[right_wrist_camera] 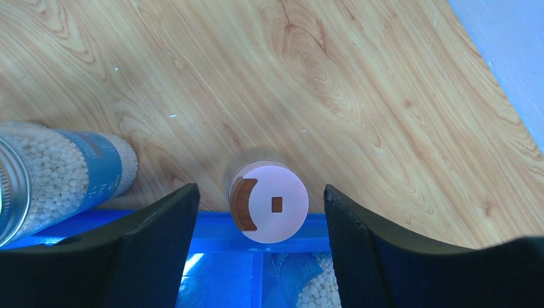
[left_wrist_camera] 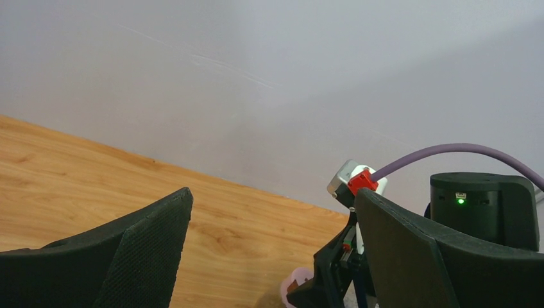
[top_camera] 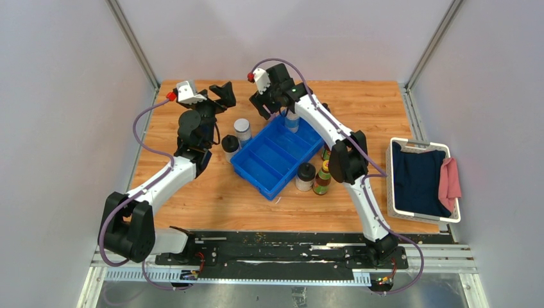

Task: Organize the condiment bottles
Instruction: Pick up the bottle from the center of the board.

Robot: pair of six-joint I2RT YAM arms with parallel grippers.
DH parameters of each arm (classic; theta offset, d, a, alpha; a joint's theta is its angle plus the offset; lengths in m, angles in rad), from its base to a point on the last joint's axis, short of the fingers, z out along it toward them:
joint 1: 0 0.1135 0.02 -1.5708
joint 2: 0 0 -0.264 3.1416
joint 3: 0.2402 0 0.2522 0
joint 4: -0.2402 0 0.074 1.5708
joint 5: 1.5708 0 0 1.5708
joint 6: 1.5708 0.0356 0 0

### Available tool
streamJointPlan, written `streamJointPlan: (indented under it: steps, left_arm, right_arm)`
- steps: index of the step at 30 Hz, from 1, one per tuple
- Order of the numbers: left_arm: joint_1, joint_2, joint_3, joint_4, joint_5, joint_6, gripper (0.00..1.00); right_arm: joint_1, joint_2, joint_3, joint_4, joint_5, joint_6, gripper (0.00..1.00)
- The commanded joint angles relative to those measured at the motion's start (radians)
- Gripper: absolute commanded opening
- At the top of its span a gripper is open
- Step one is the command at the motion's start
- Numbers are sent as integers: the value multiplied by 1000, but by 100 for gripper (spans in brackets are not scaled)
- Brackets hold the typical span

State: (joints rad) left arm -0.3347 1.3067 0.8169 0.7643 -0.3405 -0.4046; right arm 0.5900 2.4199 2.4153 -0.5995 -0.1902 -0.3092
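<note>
My right gripper (top_camera: pixel 269 108) (right_wrist_camera: pixel 260 192) is open above a pink-lidded jar (right_wrist_camera: pixel 269 202) that stands on the wood just outside the far wall of the blue tray (top_camera: pixel 272 163); the fingers flank it without touching. A bead-filled jar (right_wrist_camera: pixel 317 282) sits inside the tray's far corner (top_camera: pixel 292 120). A grey-lidded jar (top_camera: pixel 242 128) and a black-lidded jar (top_camera: pixel 229 145) stand left of the tray. Another black-lidded jar (top_camera: pixel 306 174) and dark bottles (top_camera: pixel 322 182) stand at its right. My left gripper (top_camera: pixel 222 96) (left_wrist_camera: pixel 272 192) is open, empty and raised, facing the back wall.
A white basket (top_camera: pixel 394 183) holding dark and pink cloths stands at the right table edge. A blue-labelled bead jar (right_wrist_camera: pixel 64 173) is close to my right gripper's left finger. The right wrist (left_wrist_camera: pixel 484 205) sits just beside my left gripper. Walls enclose the table.
</note>
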Motion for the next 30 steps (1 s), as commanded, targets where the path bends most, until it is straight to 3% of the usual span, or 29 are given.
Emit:
streamJointPlan:
  steps: [1,30]
  left_arm:
    - [6,-15,-18,36,7,0,100]
    - [6,-34,-27,36,8,4,100]
  right_arm:
    - [-6,30,32,-26,14,-6,75]
    - [-21,55,33,-57,20,7,72]
